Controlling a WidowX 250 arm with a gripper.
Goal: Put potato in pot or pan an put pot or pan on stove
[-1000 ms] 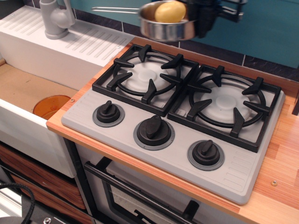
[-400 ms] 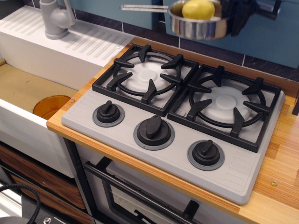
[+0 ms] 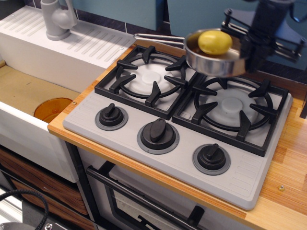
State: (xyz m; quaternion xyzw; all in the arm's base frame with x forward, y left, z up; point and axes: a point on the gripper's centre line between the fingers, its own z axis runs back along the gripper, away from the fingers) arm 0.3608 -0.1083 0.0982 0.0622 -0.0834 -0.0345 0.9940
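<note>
The pale-yellow potato (image 3: 215, 42) lies inside the shiny steel saucepan (image 3: 211, 61). The pan hangs in the air above the back edge of the right burner of the grey stove (image 3: 187, 112), tilted slightly. Its thin wire handle (image 3: 158, 39) points left over the left burner. My black gripper (image 3: 252, 50) comes down from the upper right and is shut on the pan's right rim. The pan does not touch the grate.
An orange bowl (image 3: 52, 109) sits in the sink on the left. A grey faucet (image 3: 56, 19) stands on the white drainboard at the back left. Three black knobs line the stove's front. The wooden counter (image 3: 288, 177) extends right.
The gripper has carried the pan with the potato to the right and down, from high above the back wall to just over the right burner.
</note>
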